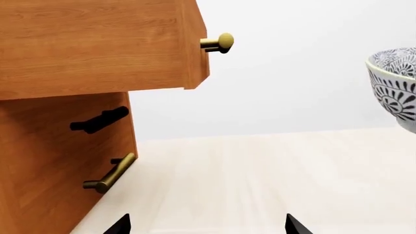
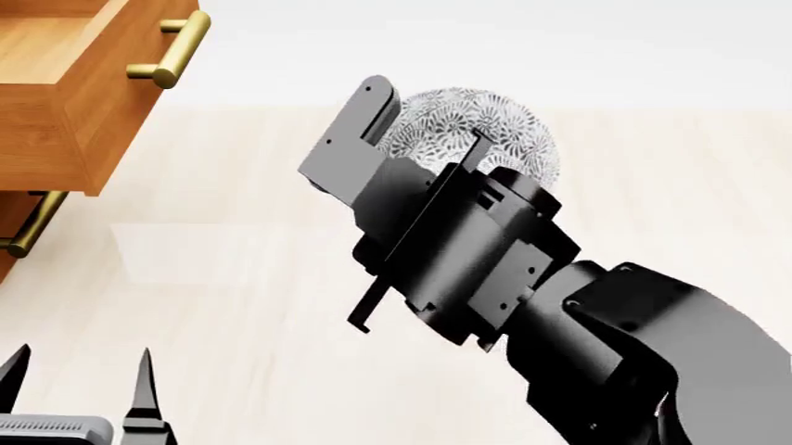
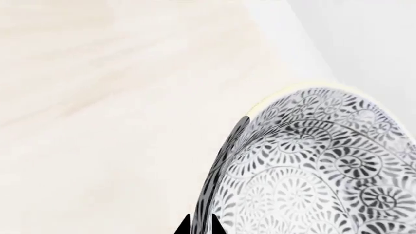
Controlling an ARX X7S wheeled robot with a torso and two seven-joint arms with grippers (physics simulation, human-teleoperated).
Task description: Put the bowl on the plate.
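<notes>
The bowl (image 3: 312, 165), white with a dense grey floral pattern, fills the right wrist view. My right gripper (image 3: 200, 222) is shut on its rim, one finger inside the wall and one outside. In the head view the bowl (image 2: 477, 120) shows just beyond my right arm's wrist (image 2: 446, 241), which hides the fingers. The left wrist view catches the bowl's side (image 1: 396, 83) at the frame edge. My left gripper (image 2: 81, 371) is low at the near left, open and holding nothing, its fingertips (image 1: 295, 225) wide apart over the pale tabletop. The plate is out of view.
A wooden cabinet (image 2: 62, 93) stands at the far left with its top drawer (image 1: 97, 44) pulled out. Brass handles (image 2: 167, 51) stick out from it, with a lower brass handle (image 1: 110, 173) near my left gripper.
</notes>
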